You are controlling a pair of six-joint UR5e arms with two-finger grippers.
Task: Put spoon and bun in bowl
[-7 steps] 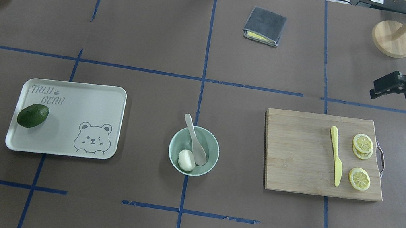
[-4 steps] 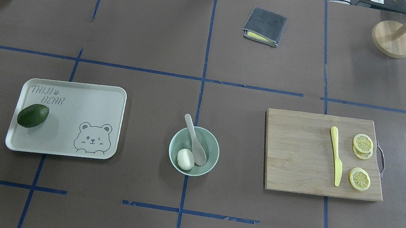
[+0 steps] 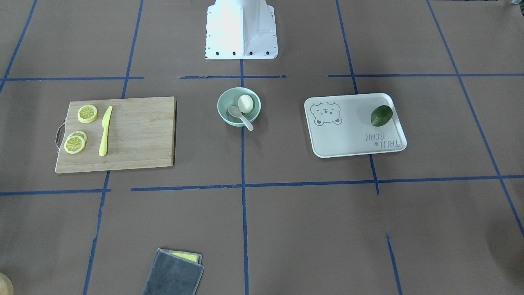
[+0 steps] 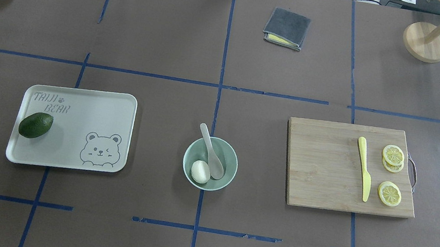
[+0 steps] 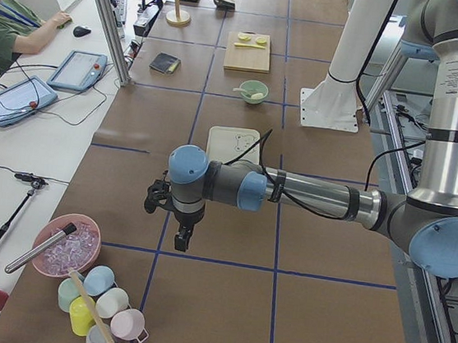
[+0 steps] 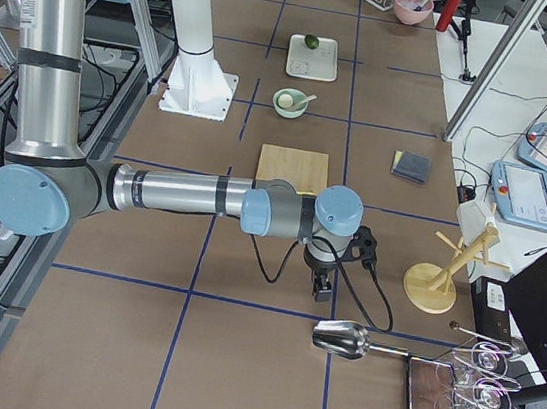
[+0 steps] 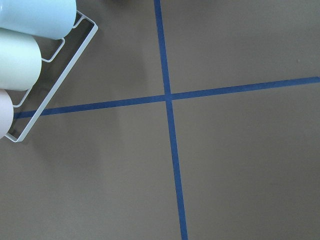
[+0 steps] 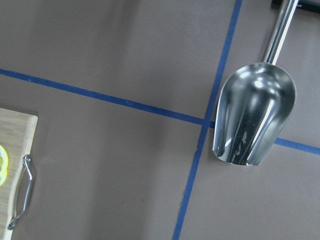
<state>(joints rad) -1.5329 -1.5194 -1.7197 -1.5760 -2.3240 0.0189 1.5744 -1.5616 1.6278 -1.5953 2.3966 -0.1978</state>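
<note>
in the bowl [image 4: 232,163], saw the bun [image 4: 200,171] and the spoon [image 4: 212,152], 2 of 2; judged nothing left. could not tell the spread of left gripper [image 5: 181,239] or right gripper [image 6: 323,290].

We count three lemon slices [image 4: 389,193] and one each of bowl [image 4: 231,160], spoon [image 4: 213,153], bun [image 4: 200,171], avocado [image 4: 35,125], tray [image 4: 88,116], cutting board [image 4: 319,165] and yellow knife [image 4: 364,168].

Left arm [image 5: 317,200] stretched out level from its elbow, left gripper [image 5: 182,236] pointing straight down, right arm [image 6: 174,193] likewise level, right gripper [image 6: 323,288] pointing down, finger spacing of both unreadable
</note>
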